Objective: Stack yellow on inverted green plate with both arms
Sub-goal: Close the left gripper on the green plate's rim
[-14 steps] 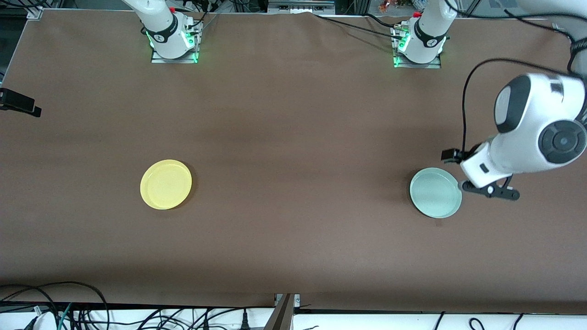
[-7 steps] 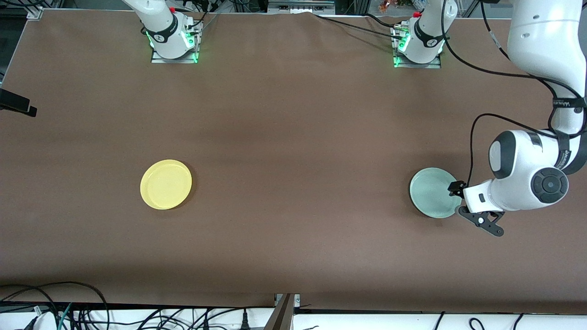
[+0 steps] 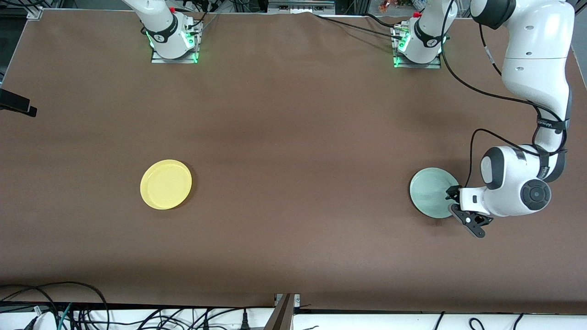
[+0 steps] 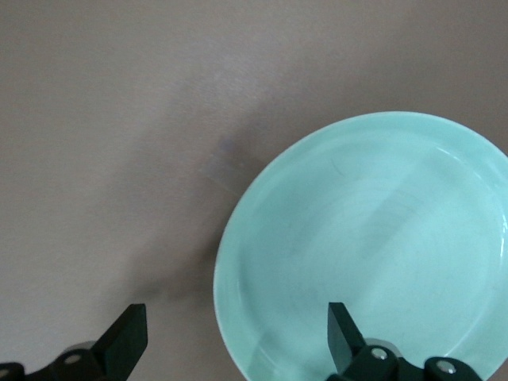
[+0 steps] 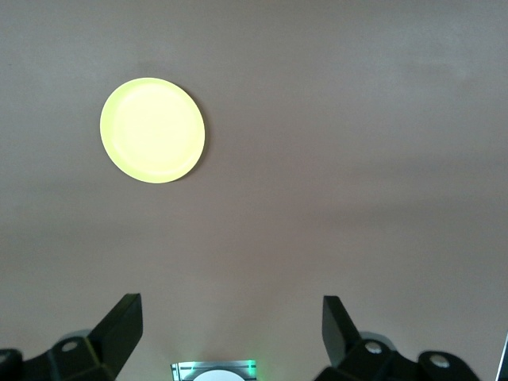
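The green plate lies hollow side up on the brown table toward the left arm's end. My left gripper is low at the plate's rim on the side toward that end, and it is open. In the left wrist view the left gripper straddles the rim of the green plate, one finger over the plate and the other over bare table. The yellow plate lies toward the right arm's end. My right gripper is open and empty high over the table, with the yellow plate far below it.
The two arm bases stand along the table's edge farthest from the front camera. A black object juts over the table edge at the right arm's end. Cables hang below the nearest edge.
The left arm has swung down and in toward the green plate, so its open gripper now sits at the rim. Both plates are unmoved.
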`<state>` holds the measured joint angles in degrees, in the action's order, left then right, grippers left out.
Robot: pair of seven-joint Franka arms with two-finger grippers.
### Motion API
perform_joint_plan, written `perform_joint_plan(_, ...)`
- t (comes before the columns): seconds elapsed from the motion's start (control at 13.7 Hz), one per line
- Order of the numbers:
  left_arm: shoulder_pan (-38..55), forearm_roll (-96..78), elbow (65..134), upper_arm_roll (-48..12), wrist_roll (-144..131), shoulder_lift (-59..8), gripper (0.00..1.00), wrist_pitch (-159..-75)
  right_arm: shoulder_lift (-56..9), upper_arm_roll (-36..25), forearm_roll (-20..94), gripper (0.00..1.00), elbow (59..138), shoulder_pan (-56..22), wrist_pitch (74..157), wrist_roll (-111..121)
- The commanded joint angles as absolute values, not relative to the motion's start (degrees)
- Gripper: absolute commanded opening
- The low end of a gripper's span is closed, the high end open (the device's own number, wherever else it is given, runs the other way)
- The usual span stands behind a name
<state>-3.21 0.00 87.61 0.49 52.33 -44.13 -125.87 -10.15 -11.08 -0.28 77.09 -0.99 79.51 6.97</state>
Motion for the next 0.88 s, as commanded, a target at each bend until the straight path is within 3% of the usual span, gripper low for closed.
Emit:
perform_joint_plan(0.0,-3.6,-1.1,89.1,0.4,54.9,-43.8,1.0,-126.4,-10.4,-10.9,-0.2,1.0,76.3,-0.7,78.9,6.5)
perform_joint_plan(0.07,-4.0,-1.1,89.4,0.4,54.9,-43.9,1.0,-126.3,-10.4,-10.9,-0.2,1.0,76.3,-0.7,78.9,6.5)
perform_joint_plan(0.22,-4.2,-1.1,90.0,0.3,56.2,-43.9,0.61,-126.3,-10.4,-10.9,-0.2,1.0,76.3,-0.6,78.9,6.4)
perform_joint_plan(0.51,-4.8,-0.8,89.9,0.4,56.4,-44.3,0.0,-126.7,-10.4,-10.9,-0.2,1.0,76.3,-0.7,78.9,6.5)
perform_joint_plan(0.8,-4.6,-0.7,89.8,0.4,57.1,-43.7,0.0,-126.0,-10.4,-10.9,-0.2,1.0,76.3,-0.7,79.2,6.5)
